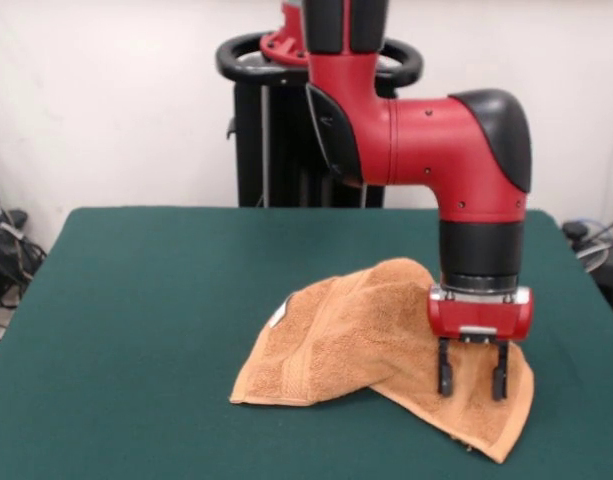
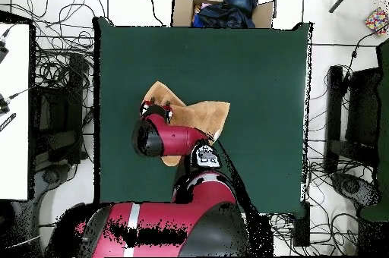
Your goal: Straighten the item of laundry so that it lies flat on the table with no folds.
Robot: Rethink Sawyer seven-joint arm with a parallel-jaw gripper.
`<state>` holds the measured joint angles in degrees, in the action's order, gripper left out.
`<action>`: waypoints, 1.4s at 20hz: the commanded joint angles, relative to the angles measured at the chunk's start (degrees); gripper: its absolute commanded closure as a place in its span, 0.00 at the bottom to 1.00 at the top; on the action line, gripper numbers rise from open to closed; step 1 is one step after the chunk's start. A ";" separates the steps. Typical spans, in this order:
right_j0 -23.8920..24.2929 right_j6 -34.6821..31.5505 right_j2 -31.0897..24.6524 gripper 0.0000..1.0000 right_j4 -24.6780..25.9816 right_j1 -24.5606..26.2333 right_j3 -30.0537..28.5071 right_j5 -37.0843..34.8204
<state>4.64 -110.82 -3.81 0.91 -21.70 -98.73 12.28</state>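
The item of laundry (image 1: 356, 335) is an orange-tan terry towel lying crumpled on the green table (image 1: 156, 310), with one part folded over another and a small white tag showing at its left fold. My gripper (image 1: 472, 382) hangs over the towel's right part, its two black fingers apart and open, tips close above the cloth with nothing between them. In the overhead view the towel (image 2: 199, 111) shows partly under the arm, and the gripper (image 2: 155, 108) sits over its left end.
A cardboard box (image 2: 222, 6) with dark cloth in it stands beyond the table's far edge in the overhead view. Cables lie on the floor around the table. The red arm covers the table's near middle in that view.
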 commanded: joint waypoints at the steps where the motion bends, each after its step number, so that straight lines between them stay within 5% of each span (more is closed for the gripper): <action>1: -1.54 -10.17 -3.91 0.00 -2.76 -6.10 -5.08 -8.26; 13: -2.06 -9.78 -2.18 0.00 -3.63 -9.75 -4.77 -10.92; 21: -6.34 -8.13 8.55 0.00 -4.19 -10.56 -5.86 -13.04; 28: -3.69 -6.35 9.96 0.00 -0.33 -10.88 -8.32 -11.07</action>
<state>-0.19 -110.82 2.38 -0.32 -32.56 -102.46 7.09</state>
